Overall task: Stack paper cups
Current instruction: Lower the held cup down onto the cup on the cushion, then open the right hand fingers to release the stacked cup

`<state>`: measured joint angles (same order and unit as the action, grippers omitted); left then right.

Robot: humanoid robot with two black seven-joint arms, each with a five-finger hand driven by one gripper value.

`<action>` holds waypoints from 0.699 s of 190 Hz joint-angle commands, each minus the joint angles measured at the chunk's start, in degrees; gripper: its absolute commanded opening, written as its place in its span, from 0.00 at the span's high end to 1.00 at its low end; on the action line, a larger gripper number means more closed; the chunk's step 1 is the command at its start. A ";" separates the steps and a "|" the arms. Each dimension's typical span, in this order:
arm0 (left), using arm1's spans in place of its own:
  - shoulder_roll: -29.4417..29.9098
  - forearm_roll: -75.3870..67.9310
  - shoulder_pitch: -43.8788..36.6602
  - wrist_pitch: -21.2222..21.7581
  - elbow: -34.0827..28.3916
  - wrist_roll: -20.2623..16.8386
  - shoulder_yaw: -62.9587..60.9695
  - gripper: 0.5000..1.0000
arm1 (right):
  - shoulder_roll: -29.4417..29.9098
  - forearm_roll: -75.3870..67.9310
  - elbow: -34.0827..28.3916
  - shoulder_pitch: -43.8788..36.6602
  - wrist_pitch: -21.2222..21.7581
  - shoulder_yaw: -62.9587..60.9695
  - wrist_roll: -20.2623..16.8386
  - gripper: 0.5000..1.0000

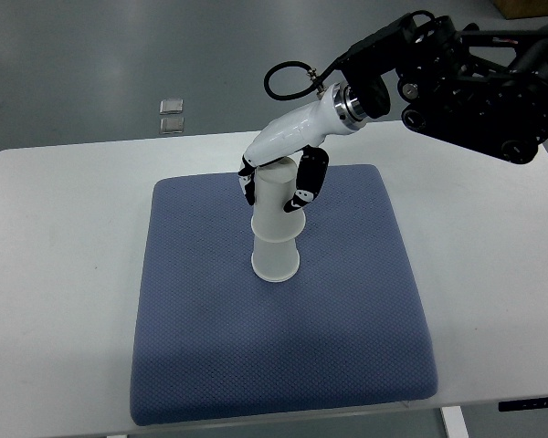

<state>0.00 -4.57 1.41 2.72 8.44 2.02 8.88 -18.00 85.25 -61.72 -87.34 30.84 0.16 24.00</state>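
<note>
1. We see our right hand [276,187], white-shelled with black fingers, closed around the top of the upper white paper cup [279,203], fingers on both sides.
2. That cup sits upside down, nested over a lower white paper cup [276,262], which stands on the blue quilted fabric mat [283,365] on the white table [55,274].
3. We judge the cups light, thin-walled and easily crushed, so a gentle hold near the stiffer closed end suits them.
4. The mat looks soft and dimpled; the stack could tip. Our left hand is out of sight.
</note>
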 commanded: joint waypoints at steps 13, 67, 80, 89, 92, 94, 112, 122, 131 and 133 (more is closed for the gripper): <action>0.00 0.00 0.00 0.00 0.00 0.00 0.00 0.00 | 0.15 0.00 0.02 0.68 -0.08 -0.16 0.00 0.63; 0.00 0.00 0.00 0.00 0.00 0.00 0.00 0.00 | 0.24 0.00 1.08 2.08 -2.10 -0.16 0.00 0.61; 0.00 0.00 0.00 0.00 0.00 0.00 0.00 0.00 | 0.16 0.00 1.08 2.44 -2.45 -0.16 0.00 0.61; 0.00 0.00 0.00 0.00 0.00 0.00 0.00 0.00 | 0.15 0.00 1.08 2.61 -2.54 -0.16 0.00 0.59; 0.00 0.00 0.00 0.00 0.00 0.00 0.00 0.00 | 0.15 0.00 1.08 2.79 -2.54 -0.16 0.00 0.58; 0.00 0.00 0.00 0.00 0.00 0.00 0.00 0.00 | 0.15 0.00 1.08 2.79 -2.54 -0.16 0.00 0.58; 0.00 0.00 0.00 0.00 0.00 0.00 0.00 0.00 | 0.15 0.00 1.08 3.14 -2.63 -0.25 0.00 0.55; 0.00 0.00 0.00 0.00 0.00 0.00 0.00 0.00 | 0.24 0.00 1.08 3.23 -2.63 -0.16 0.00 0.55; 0.00 0.00 0.00 0.00 0.00 0.00 0.00 0.00 | 0.24 0.00 1.08 3.23 -2.63 -0.25 0.00 0.52; 0.00 0.00 0.00 0.00 0.00 0.00 0.00 0.00 | 0.24 0.00 1.08 3.23 -2.63 -0.25 0.00 0.51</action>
<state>0.00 -4.57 1.41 2.72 8.44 2.02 8.88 -17.83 85.26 -60.64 -84.23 28.24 -0.01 23.99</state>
